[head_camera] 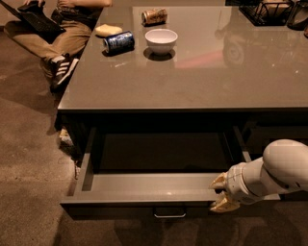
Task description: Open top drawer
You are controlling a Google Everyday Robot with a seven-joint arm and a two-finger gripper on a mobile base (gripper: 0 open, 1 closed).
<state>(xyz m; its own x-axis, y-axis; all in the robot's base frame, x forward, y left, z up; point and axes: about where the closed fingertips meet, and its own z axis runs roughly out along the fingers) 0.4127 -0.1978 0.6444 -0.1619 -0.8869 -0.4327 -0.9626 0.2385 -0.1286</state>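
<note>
- arm [284, 168] white and rounded, comes in from the right edge, low in view, reaching left
- hand [220, 194] at the arm's left end, lower right, pointing left

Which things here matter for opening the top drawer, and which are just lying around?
Job: top drawer, standing open; its metal handle; end effector at the drawer front's right part.
Lying about: blue can on its side, white bowl, brown can, pale yellow object, wire basket, all on the countertop; a person sitting.
</note>
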